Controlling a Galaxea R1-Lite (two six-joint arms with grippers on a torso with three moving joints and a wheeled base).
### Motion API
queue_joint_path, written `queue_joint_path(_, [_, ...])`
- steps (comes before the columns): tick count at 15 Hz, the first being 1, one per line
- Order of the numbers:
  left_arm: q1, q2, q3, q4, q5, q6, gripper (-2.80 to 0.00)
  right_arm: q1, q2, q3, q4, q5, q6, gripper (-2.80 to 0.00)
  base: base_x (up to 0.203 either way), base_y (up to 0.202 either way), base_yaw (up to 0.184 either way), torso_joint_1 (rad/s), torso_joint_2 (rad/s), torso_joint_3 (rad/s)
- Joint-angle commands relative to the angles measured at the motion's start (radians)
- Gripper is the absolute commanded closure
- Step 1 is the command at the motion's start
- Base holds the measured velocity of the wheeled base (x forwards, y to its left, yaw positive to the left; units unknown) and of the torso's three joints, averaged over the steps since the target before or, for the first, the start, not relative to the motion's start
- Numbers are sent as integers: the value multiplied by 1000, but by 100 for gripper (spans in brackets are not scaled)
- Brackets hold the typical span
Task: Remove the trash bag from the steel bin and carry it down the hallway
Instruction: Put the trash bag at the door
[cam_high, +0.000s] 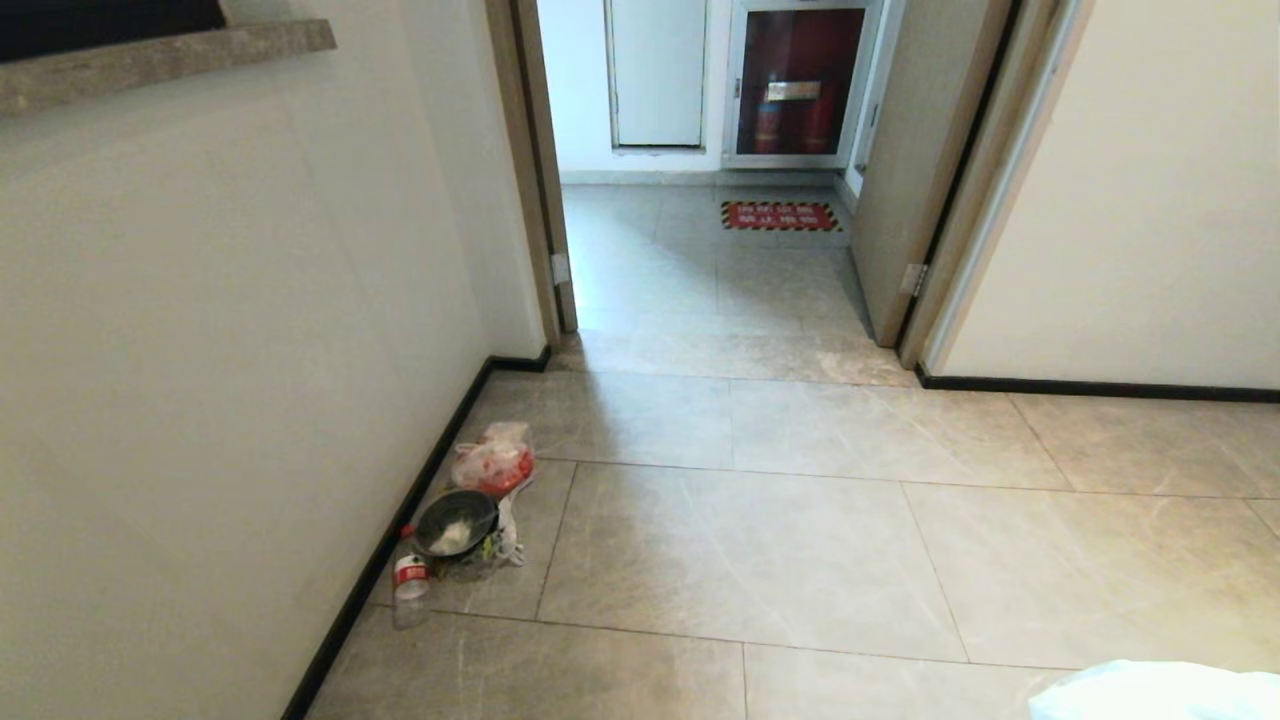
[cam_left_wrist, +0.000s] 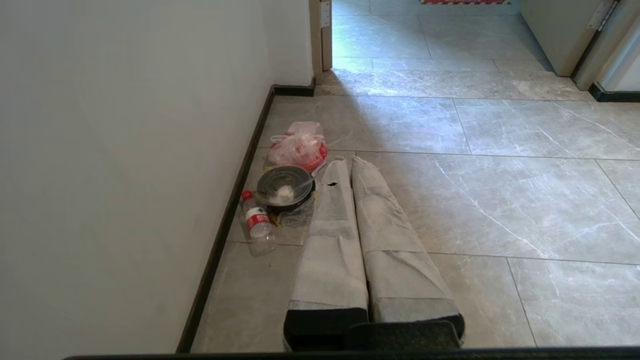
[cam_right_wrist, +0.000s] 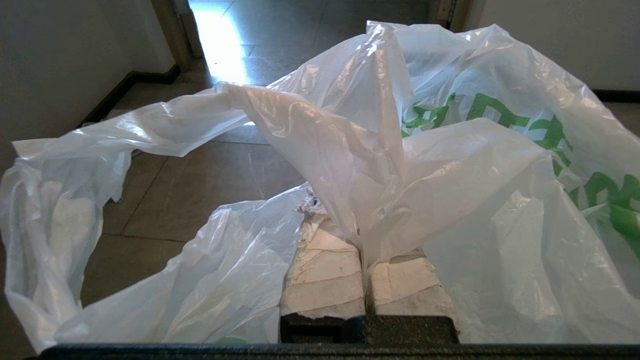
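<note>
1. The right gripper (cam_right_wrist: 364, 235) has its two tape-wrapped fingers (cam_right_wrist: 325, 270) pressed together, and a fold of the trash bag (cam_right_wrist: 450, 190) is pinched between them.
2. The trash bag is thin white plastic with green print; it spreads wide around the right gripper and hangs above the grey tiles of the hallway (cam_high: 800, 560). In the head view only a pale corner of it (cam_high: 1160, 692) shows at the lower right edge.
3. The left gripper (cam_left_wrist: 347, 165) holds nothing; its two wrapped fingers (cam_left_wrist: 330, 240) lie side by side with almost no gap, pointing over the floor.
4. Just beside the left gripper, toward the white wall (cam_high: 200, 400), a small pile of litter lies against the black baseboard: a reddish-pink plastic bag (cam_high: 494, 462), a black round bowl (cam_high: 455, 522) with something white inside, and a clear plastic bottle (cam_high: 410, 590) with a red label.
5. Beyond the litter, an open doorway (cam_high: 720, 250) with wooden frames leads to more tiles, where a red floor sign (cam_high: 782, 216) lies before a red cabinet (cam_high: 795, 85).
</note>
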Motion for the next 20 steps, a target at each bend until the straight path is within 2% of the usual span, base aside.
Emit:
queue_joint_path(1, [0, 0, 0, 0, 0, 0, 0, 0, 0, 0, -1, 1, 0, 0, 0, 0, 0, 0, 0, 0])
queue_joint_path(9, [0, 0, 0, 0, 0, -2, 0, 0, 0, 0, -1, -1, -2, 0, 0, 0, 0, 0, 0, 0])
queue_joint_path(20, [0, 0, 0, 0, 0, -1, 0, 0, 0, 0, -1, -1, -2, 0, 2, -9, 169, 1, 3, 3])
